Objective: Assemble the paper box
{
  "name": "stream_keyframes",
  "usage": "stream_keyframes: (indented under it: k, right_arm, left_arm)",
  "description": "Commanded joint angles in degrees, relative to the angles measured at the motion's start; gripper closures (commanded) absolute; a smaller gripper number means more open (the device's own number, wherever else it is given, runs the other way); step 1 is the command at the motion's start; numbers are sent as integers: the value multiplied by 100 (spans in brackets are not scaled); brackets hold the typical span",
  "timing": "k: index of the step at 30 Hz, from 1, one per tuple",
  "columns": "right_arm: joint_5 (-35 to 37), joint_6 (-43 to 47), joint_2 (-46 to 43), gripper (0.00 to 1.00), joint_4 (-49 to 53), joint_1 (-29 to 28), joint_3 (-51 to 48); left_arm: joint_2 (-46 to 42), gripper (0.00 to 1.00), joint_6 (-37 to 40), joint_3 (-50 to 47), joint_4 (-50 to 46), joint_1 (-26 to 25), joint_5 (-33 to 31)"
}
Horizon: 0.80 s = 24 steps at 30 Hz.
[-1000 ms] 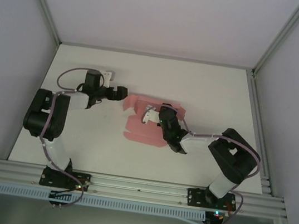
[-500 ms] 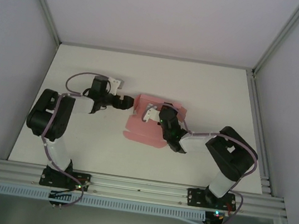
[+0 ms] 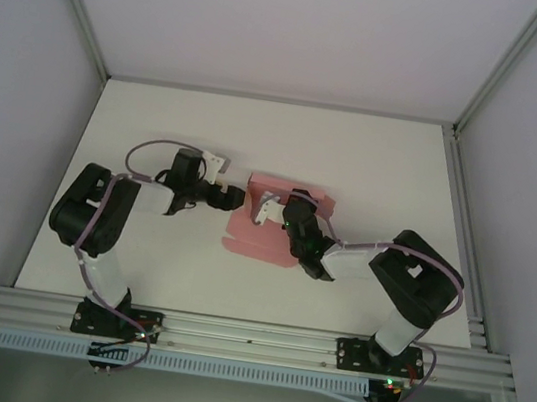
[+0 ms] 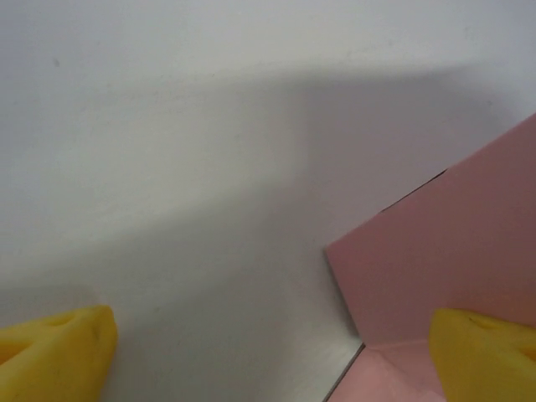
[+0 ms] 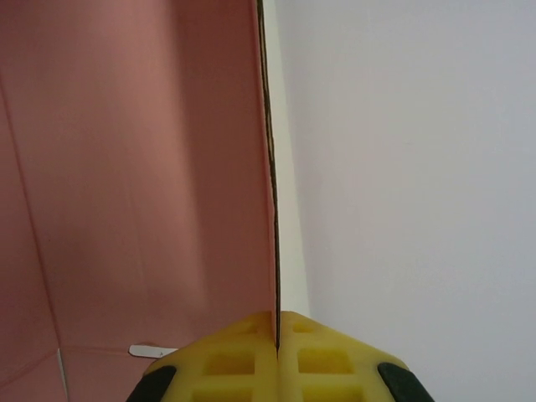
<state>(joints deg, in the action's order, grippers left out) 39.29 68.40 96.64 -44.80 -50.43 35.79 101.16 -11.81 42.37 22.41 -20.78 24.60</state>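
The paper box [image 3: 258,235] is a pale pink, partly folded card sheet lying mid-table. My right gripper [image 5: 276,322] is shut on one upright wall of the paper box [image 5: 142,184], the card edge pinched between its yellow pads. From above, the right gripper [image 3: 293,208] sits over the sheet's far part. My left gripper [image 3: 236,197] is at the sheet's left edge, open. Its yellow fingertips [image 4: 59,356] stand far apart at the bottom corners of the left wrist view. One raised pink flap [image 4: 444,260] stands just in front of the right fingertip.
The white table [image 3: 159,124] stretches around the sheet on all sides. Metal frame rails [image 3: 459,209] run along the right and near edges. Both arms reach inward from the near corners, meeting at the sheet.
The left gripper has swung right across the table and reached the sheet's left edge. The right gripper stays shut on the card, which has shifted and folded a little.
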Motion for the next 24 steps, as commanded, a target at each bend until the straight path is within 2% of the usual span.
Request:
stream_keyframes:
  k: [1,8,12,16,18,24]
  right_arm:
    - [288,4,-56,100,-22,-53,-86]
    - [180,-46,-92,100,113,-45,7]
    - [135,-116,-104,100,230,-45,34]
    - [112,-178,-119,100,331,-45,48]
    - [114,-209,-153,100,388,-48,37]
    - [77,-307,-297,100,657,-62,-2]
  left_arm:
    - [-316,7,59,-265,-343,-41,-381]
    - [-791,13,291,-247,-611,-54,-494]
    - [-657,18,574,-12,-650,-168,-236]
    - [-482,22,955,205,-653,-523,-132]
    - [-412,23,954,244,-523,-629,-123]
    - [-89,33,767,328,-107,-691,-203]
